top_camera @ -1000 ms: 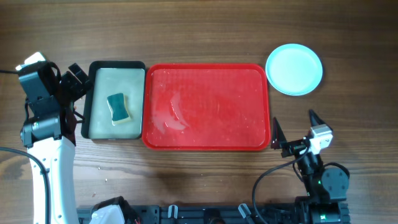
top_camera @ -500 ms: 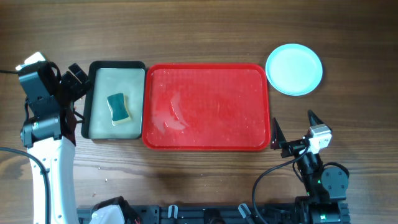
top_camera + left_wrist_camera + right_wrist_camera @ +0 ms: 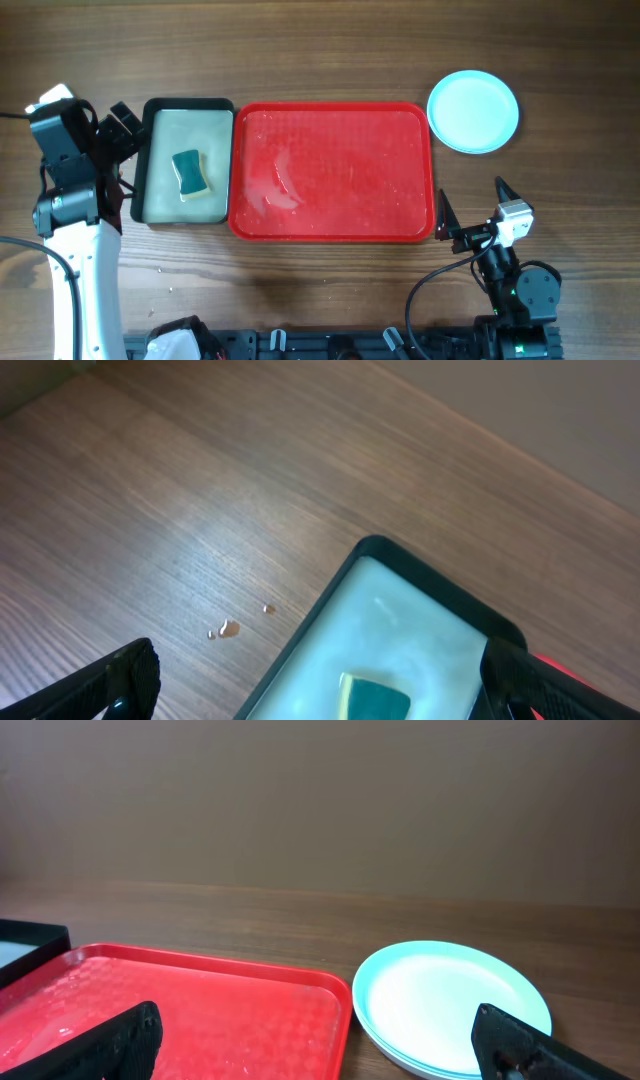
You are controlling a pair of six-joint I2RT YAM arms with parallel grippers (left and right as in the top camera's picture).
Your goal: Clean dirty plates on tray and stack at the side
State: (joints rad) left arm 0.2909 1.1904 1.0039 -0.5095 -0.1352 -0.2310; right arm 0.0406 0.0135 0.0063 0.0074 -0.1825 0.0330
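Ahead, stacked plates (image 3: 450,1005) well apart from right tool (image 3: 315,1020), wide open, empty; left tool (image 3: 320,665) likewise

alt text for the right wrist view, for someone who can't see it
A stack of round pale turquoise plates sits on the wooden table, right of a large red rectangular plastic tray that holds no plates. The right gripper frames the bottom of the view, open and empty.

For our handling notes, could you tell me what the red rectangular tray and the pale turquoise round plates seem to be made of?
Red rectangular tray: likely plastic, patterned floor, wet sheen. Pale turquoise round plates: smooth, glossy; ceramic or melamine, unclear.
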